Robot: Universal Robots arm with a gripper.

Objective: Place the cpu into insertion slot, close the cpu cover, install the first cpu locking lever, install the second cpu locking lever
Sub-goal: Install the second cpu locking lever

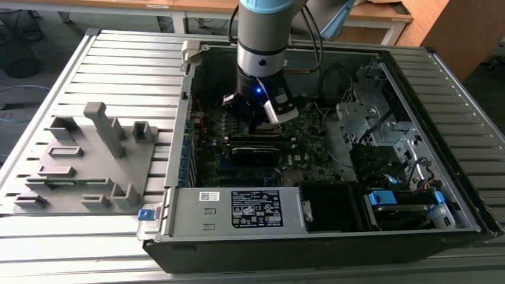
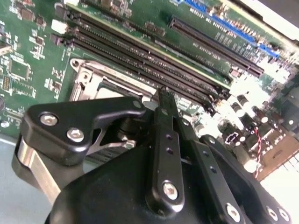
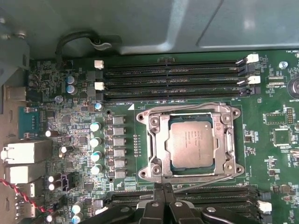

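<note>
Hangs low inside the open computer case (image 1: 316,236), with the gripper (image 3: 163,186) down at board level and its fingers drawn together, tip to tip, nothing visible between them in both wrist views (a thin wire could hide there; cannot tell). Seated already: the cpu (image 3: 191,142), silvery top up, flat and square within the insertion slot (image 3: 172,163). Folded down over it, the cpu cover (image 3: 156,140), its window framing the chip on all four sides. Lies just beyond the fingertips, that socket, directly ahead of the gripper and nearly touching its tips in the first wrist view. Flanked by the long black memory slots (image 3: 173,79) on the far side and by a second bank (image 3: 219,191) under and beside the fingers. Runs along the socket's near edge, a thin wire lever (image 3: 205,176), its long axis parallel to the memory slots and crosswise to the line from gripper to chip; whether latched under its hook, too fine to judge. Comes down in the second wrist view with the narrow fingertip pair of the gripper (image 2: 164,93) right at the metal frame of the cover (image 2: 88,77), at the corner next to the slots. Stands in the exterior view on a slatted surface (image 1: 118,59), the case, with the gripper (image 1: 268,121) above the middle of the green board.
</note>
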